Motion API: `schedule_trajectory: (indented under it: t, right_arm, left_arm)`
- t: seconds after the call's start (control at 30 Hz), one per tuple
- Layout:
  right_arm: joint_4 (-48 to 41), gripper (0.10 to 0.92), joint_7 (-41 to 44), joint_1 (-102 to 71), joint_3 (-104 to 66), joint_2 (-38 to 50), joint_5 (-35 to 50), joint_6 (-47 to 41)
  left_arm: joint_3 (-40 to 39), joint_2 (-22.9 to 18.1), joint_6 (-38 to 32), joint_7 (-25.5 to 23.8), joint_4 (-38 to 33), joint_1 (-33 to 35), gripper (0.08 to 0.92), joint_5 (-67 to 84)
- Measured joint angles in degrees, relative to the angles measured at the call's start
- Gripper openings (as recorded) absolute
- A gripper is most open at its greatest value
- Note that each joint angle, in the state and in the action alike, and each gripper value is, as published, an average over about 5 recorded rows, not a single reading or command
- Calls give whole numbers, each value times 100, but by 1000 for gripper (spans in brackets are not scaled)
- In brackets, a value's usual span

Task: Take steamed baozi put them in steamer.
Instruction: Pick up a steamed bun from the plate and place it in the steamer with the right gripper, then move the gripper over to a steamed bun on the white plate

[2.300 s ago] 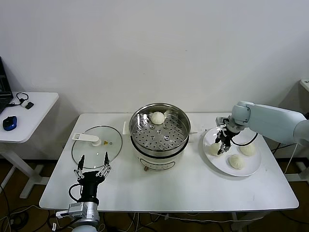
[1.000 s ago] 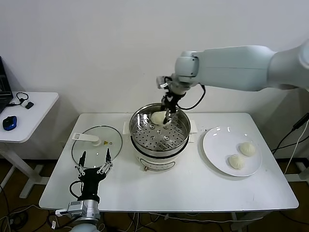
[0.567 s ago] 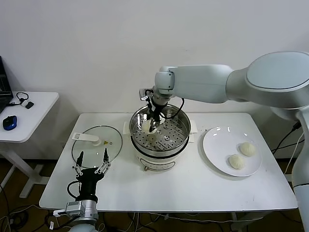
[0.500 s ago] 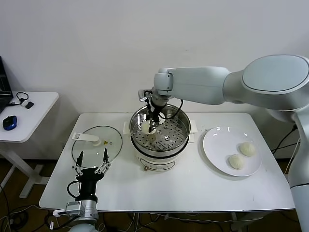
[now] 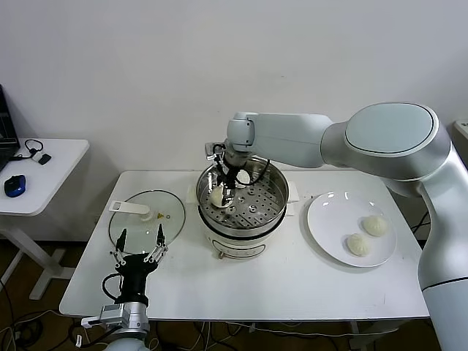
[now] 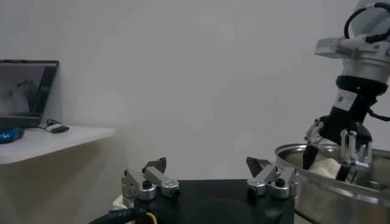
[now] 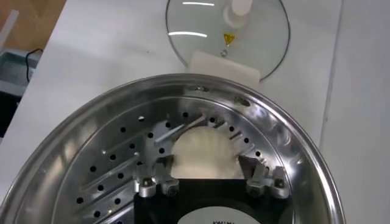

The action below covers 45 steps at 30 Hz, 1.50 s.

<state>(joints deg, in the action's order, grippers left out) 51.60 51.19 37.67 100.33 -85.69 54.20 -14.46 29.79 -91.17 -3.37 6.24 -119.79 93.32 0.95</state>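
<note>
The steamer [image 5: 242, 233] stands mid-table, a shiny steel pot with a perforated basket [image 7: 116, 164]. My right gripper [image 5: 224, 194] reaches down into its left side. One baozi [image 5: 217, 193] lies on the basket floor between the spread fingers [image 7: 166, 164], which stand open at its sides. In the right wrist view this baozi [image 7: 204, 151] fills the gap between the jaws. Two more baozi [image 5: 375, 224] [image 5: 357, 243] lie on the white plate [image 5: 330, 219] at the right. My left gripper [image 5: 140, 243] is parked open, pointing forward, at the table's front left.
A glass lid [image 5: 146, 216] with a white handle lies flat to the left of the steamer, also in the right wrist view as lid [image 7: 226, 31]. A side table [image 5: 40, 175] with a mouse stands at far left. The right arm spans above the steamer's back rim.
My right gripper carried the baozi from the plate to the steamer's left side, lowered it onto the basket, and its fingers spread apart. The left arm stayed put.
</note>
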Motion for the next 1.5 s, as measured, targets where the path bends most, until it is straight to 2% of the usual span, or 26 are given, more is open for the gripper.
schedule_trajectory:
  t: [0.13,0.47,0.73,1.07,1.5]
  right_arm:
    - [74,818,49,112,24,86,42,19]
    - [665,823,360,904,319,624,105,232]
    - [1367,823,606,1718,731,1469,-56,477]
    - [1842,823,755,2039,1165,2762,-688,810]
    - [1866,823,758,1319,995,4191,-1784,1185]
  left_arm:
    - [9,3,2,3,-26,8,823,3]
    - [-4,31,15,17,-86,39,823,6]
    - [-35,24,16,37,-105,51,823,-31]
    - [-102,-56,-10,61,-48,91,823,-174]
    - [-117,-100,-46,90,29,98,823,-361]
